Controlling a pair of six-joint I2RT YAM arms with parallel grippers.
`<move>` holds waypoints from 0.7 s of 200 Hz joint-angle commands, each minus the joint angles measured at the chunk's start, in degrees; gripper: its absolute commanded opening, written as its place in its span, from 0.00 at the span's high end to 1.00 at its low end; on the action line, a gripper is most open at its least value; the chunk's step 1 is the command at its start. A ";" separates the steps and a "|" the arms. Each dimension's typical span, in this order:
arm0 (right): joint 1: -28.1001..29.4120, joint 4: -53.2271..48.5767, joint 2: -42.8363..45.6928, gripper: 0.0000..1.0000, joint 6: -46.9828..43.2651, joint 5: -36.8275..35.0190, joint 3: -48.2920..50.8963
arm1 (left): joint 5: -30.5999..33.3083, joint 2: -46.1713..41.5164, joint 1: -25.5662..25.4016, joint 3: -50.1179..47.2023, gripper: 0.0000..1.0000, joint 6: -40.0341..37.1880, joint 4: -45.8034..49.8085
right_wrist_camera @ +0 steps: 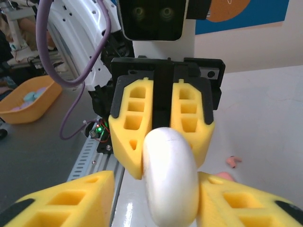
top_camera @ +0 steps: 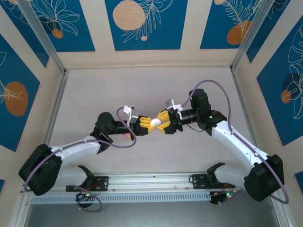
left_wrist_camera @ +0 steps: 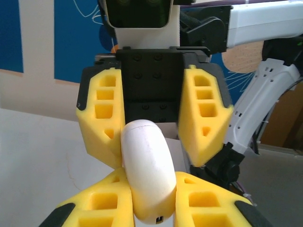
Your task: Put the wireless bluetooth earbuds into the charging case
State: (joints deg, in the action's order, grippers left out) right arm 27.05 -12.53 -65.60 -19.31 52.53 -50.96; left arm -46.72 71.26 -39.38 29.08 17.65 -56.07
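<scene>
Two grippers meet at the charging case (top_camera: 155,122) over the surface (top_camera: 94,94) in the top view, the left gripper (top_camera: 149,123) on its left and the right gripper (top_camera: 161,124) on its right. The left wrist view adds the grip: the left gripper clamps the case, while the right gripper's jaws stand apart around its far end. The right wrist view adds a pink earbud (right_wrist_camera: 233,161) on the surface right of the case, and far to the left an orange bin (right_wrist_camera: 28,101) holding pale pieces.

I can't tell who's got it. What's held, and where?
Left claw pinches the pale case by one end; right claw surrounds the other end, open.
</scene>
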 commanded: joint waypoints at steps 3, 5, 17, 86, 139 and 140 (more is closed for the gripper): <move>0.45 -2.32 -0.42 0.63 -2.64 3.64 -1.78 | -1.80 0.22 0.57 1.86 0.88 1.07 -3.82; 0.46 -2.32 -0.41 0.64 -2.72 3.76 -1.77 | -1.80 0.24 0.58 1.81 0.88 1.07 -3.86; 0.38 -2.61 -0.53 0.70 -3.23 3.83 -1.84 | -1.80 0.24 0.57 1.82 0.88 1.07 -3.84; 0.48 -10.67 -0.75 0.84 -8.62 1.09 -4.46 | 0.06 -0.46 0.70 -0.11 0.74 -2.24 -2.92; 1.79 -22.70 0.20 0.87 -18.77 -13.19 -8.54 | 4.77 -8.99 0.78 3.71 0.53 -24.92 32.87; 1.87 -22.79 0.21 0.87 -18.98 -13.44 -8.58 | 4.87 -9.14 0.79 3.92 0.53 -25.37 33.71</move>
State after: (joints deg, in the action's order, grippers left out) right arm 27.55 -27.00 -65.95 -30.98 46.61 -56.97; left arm -44.82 66.30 -39.05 29.34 6.37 -43.55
